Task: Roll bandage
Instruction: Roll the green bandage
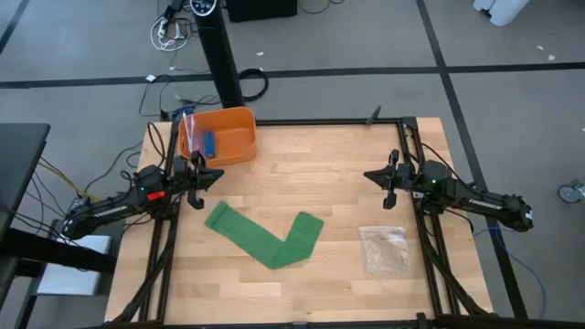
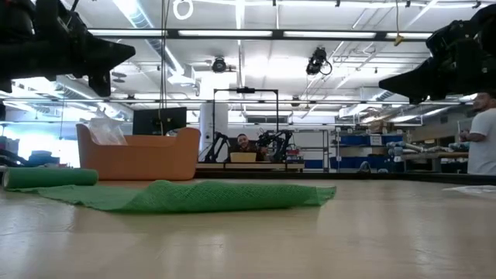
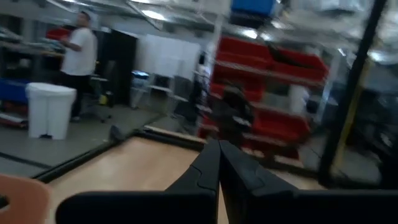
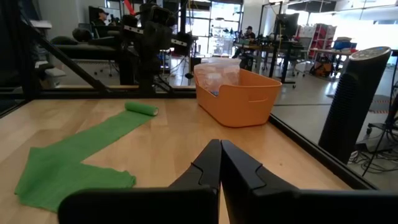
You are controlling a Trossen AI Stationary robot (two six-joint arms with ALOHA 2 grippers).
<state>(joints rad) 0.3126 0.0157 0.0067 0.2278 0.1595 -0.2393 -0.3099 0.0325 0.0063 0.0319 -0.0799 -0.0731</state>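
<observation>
High view shows the bandage (image 1: 268, 237) lying flat on the wooden table (image 1: 347, 164) as a bent, V-shaped green strip, roughly midway between the 2 arms and a little toward the near edge. Only its end nearest the left arm is wound: a small green roll sits there, plain in the low view (image 2: 49, 177) and in the right wrist view (image 4: 142, 109). Beyond that roll, the fabric runs out loose, turns at a fold and ends in a flat flap (image 1: 306, 226). So the rolling looks barely begun; I judge that nearly the whole length is left to wind up.

Neither arm is on the fabric. The left tool (image 1: 195, 186) hangs above the table just beside the rolled end, near the orange bin (image 1: 230, 137), and its fingers (image 3: 208, 168) are pressed together with nothing between them. The right tool (image 1: 388, 185) waits well apart from the bandage, over the right side of the table, likewise clenched and empty, as its own wrist view shows (image 4: 219, 163).

A clear plastic bag (image 1: 384, 249) lies to the right of the strip, apart from it and out of the way. Inside the bin are a blue item (image 1: 209, 143) and some crinkled clear plastic.

What remains, by my reading, is to take hold of the started roll and turn it along the strip, through the bend, to the far flap.
</observation>
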